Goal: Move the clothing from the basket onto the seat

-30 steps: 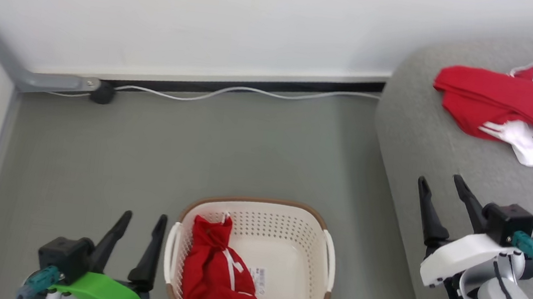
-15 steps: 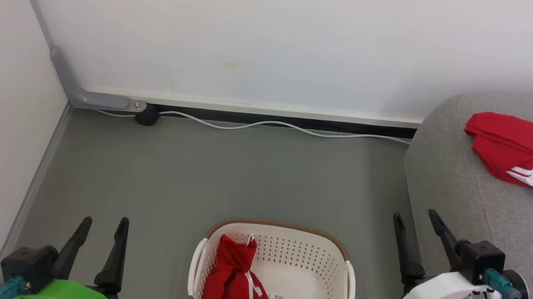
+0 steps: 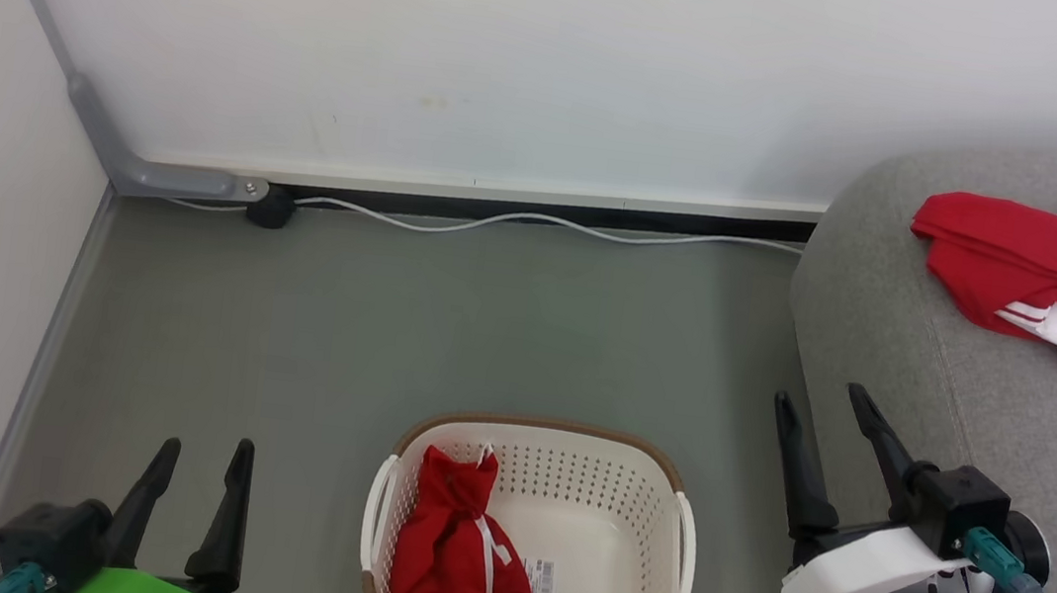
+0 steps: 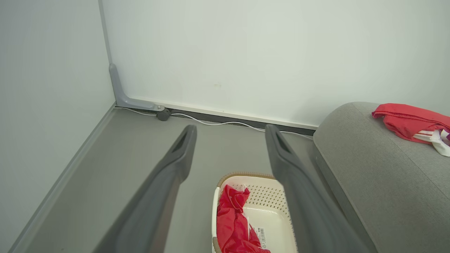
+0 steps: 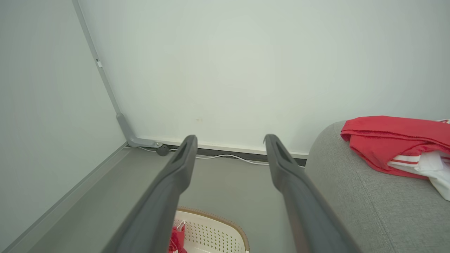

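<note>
Change since earlier: the whole head view has shifted, so the camera moved rather than the things. The red garment in the basket (image 3: 459,557) and the red garment on the sofa (image 3: 1020,263) lie where they lay, and both grippers are spread as before.
Garment in basket: crumpled, red with thin white trim, at the lower centre of the head view. It is bunched against the basket's left wall and nothing touches it.
Garment on sofa: at the upper right of the frame, spread loosely with a white panel at its lower edge. The right border cuts it off.
Progress: about half done by my reading, with one piece delivered and one still to lift out and carry across.
Basket (image 3: 628,467): stands on the floor (image 3: 337,315) at the lower centre. It holds the one garment in its left half and a label sticker (image 3: 540,576) on its bottom, and its right half is bare.
Sofa (image 3: 973,417): fills the right side, near the basket with a strip of floor between them.
Left gripper (image 3: 208,447): lower left, released with fingers apart, holding nothing, beside the basket but clear of it.
Right gripper (image 3: 819,394): lower right, also released and empty, in front of the sofa's rounded edge.
Surroundings: a white cable (image 3: 517,221) runs along the foot of the wall (image 3: 516,56) across the upper middle.
</note>
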{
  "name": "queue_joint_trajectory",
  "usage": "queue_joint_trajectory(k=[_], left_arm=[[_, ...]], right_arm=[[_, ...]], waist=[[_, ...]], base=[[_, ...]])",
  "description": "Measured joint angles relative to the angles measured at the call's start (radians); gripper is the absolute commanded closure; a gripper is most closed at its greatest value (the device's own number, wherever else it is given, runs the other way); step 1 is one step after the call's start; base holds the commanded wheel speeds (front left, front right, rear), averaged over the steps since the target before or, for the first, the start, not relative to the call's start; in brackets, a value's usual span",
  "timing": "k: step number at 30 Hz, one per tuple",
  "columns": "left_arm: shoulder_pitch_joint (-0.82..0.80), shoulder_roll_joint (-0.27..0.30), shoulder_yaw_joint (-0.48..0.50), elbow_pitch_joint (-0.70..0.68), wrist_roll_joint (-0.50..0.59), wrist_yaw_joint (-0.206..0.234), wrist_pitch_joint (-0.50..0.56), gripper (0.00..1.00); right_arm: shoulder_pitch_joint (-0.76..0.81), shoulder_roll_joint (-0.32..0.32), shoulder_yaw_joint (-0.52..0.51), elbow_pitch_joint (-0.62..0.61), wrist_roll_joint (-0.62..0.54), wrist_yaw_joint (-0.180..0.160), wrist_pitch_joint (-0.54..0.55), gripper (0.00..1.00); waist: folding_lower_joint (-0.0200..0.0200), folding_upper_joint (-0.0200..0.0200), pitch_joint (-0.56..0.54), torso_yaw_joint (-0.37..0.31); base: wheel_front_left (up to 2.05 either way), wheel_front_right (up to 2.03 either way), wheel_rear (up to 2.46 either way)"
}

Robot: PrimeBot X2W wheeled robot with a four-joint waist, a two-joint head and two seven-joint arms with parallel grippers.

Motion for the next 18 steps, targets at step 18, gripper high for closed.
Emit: queue_joint_trajectory(k=[18], left_arm=[[-0.150,0.008,-0.146,-0.003,0.054,-0.035,0.160,0.00]], right_arm=[[-0.121,0.038,-0.037,-0.145,-0.079,-0.012,-0.001,0.00]], waist=[[0.0000,0.0000,0.220,-0.085]], base=[[0.00,0.00,0.00]])
